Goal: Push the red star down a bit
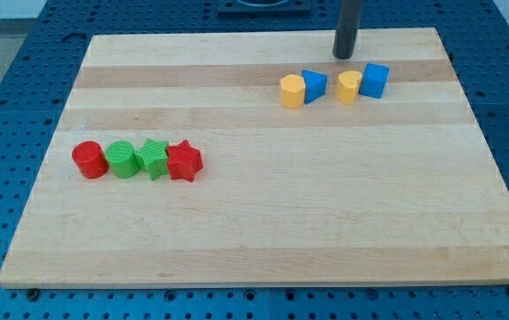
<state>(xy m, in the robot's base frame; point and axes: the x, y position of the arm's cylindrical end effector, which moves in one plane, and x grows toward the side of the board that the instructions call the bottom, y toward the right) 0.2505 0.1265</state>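
The red star (184, 162) lies at the view's left on the wooden board (263, 222), at the right end of a touching row. To its left sit a green star (155, 159), a green cylinder (123, 160) and a red cylinder (89, 160). My tip (345, 55) is near the board's top edge, far up and to the right of the red star, just above the yellow and blue blocks and touching none of them.
Near the view's top right sits a row: a yellow block (292, 91), a blue block (314, 85), a second yellow block (349, 87) and a blue cube (375, 80). A blue perforated table (5, 107) surrounds the board.
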